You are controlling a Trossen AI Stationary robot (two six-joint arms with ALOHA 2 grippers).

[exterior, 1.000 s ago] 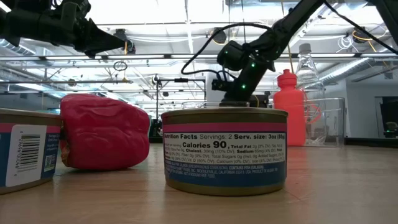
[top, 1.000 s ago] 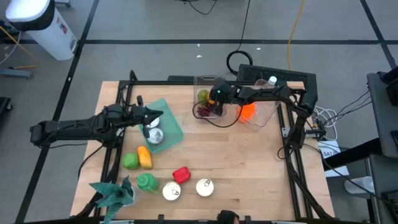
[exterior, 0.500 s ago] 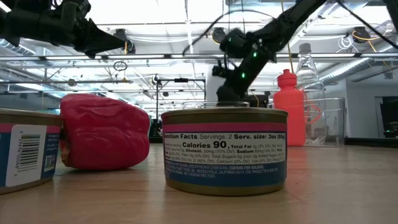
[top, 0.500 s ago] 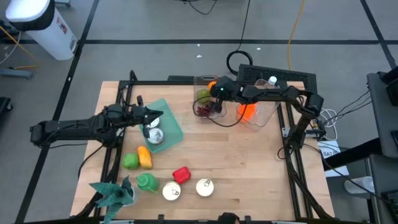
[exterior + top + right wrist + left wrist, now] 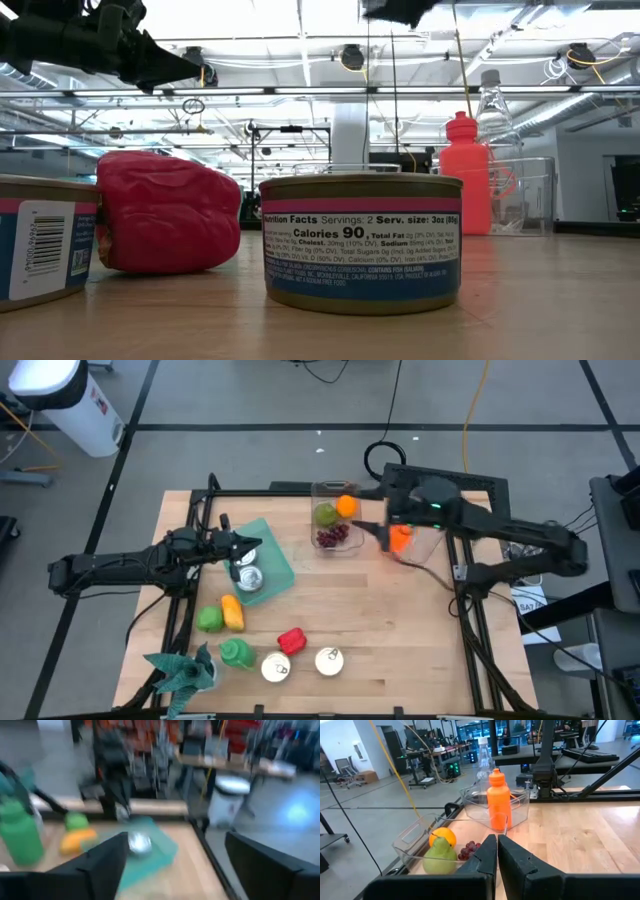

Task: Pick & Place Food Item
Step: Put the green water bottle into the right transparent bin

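A clear bin (image 5: pixel 335 520) at the table's far middle holds an orange (image 5: pixel 346 505), a green pear (image 5: pixel 326 514) and red grapes (image 5: pixel 333 537); all three also show in the left wrist view, orange (image 5: pixel 442 838), pear (image 5: pixel 440 861). My right gripper (image 5: pixel 372 528) hovers high, just right of that bin, open with nothing between its fingers (image 5: pixel 175 855). My left gripper (image 5: pixel 255 544) is shut and empty (image 5: pixel 497 851), held level above the teal cloth (image 5: pixel 272 565) at the left.
A second clear bin holds an orange bottle (image 5: pixel 400 538) and a clear bottle. On the cloth stand two cans (image 5: pixel 248 578). Near the front lie a green pepper (image 5: pixel 208 620), yellow pepper (image 5: pixel 232 612), red pepper (image 5: pixel 291 641), green bottle (image 5: pixel 236 652) and two cans (image 5: pixel 329 660).
My right gripper has risen out of the clear fruit bin and swung back toward the table's right edge, tipping from pointing down to level. The orange, hidden under it before, now lies in the bin beside the pear.
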